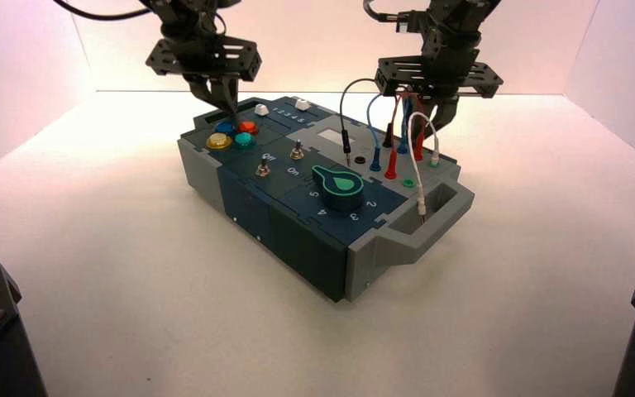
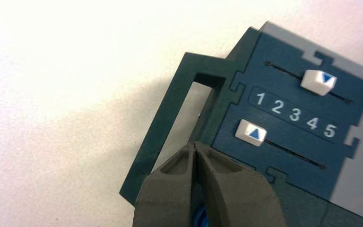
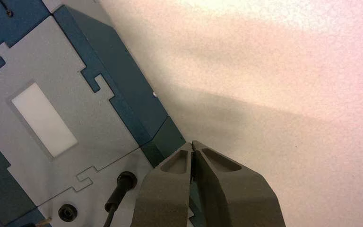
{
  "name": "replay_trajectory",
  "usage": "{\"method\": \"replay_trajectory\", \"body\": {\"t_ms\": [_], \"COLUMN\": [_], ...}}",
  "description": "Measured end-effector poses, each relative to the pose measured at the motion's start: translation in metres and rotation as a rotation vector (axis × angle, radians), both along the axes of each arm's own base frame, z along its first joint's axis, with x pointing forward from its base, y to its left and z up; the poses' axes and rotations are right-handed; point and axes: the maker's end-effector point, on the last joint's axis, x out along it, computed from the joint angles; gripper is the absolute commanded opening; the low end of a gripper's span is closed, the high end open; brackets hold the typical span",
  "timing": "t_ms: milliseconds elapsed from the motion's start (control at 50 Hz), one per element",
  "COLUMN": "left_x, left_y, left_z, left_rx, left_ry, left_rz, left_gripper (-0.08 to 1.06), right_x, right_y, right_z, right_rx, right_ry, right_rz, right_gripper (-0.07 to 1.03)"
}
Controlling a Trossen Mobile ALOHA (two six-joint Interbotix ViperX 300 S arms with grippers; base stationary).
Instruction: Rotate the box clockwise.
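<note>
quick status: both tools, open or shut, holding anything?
Left tool: shut, holding nothing, tips at the box's left end by its handle.
Right tool: shut, holding nothing, tips at the box's far edge by the plug wires.

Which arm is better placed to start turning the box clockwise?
Probably the right: its gripper sits shut at the box's far edge, ready to push. The left gripper hangs shut over the buttons.

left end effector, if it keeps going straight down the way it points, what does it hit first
Probably the blue button: the shut left end effector points down just above it, beside the box's handle. Depth is unclear.
</note>
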Motion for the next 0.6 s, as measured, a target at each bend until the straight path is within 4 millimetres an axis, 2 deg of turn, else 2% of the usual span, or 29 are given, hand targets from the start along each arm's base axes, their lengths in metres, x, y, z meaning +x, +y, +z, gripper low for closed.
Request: {"method": "replay_trajectory", "body": {"t_ms": [600], "left_x": [0.034], "left_y": [-0.012], "left_z": [-0.014], "left_rx": [-0.01], "left_ry": [-0.041], "left_rz": [-0.001], "left_gripper": [-0.03], "right_x": [-0.001], "right_y": [-0.001], "right_z": [0.0], "right_rx": [-0.007], "right_ry": [0.009], "right_rz": [0.004], "right_gripper": [-0.02]}}
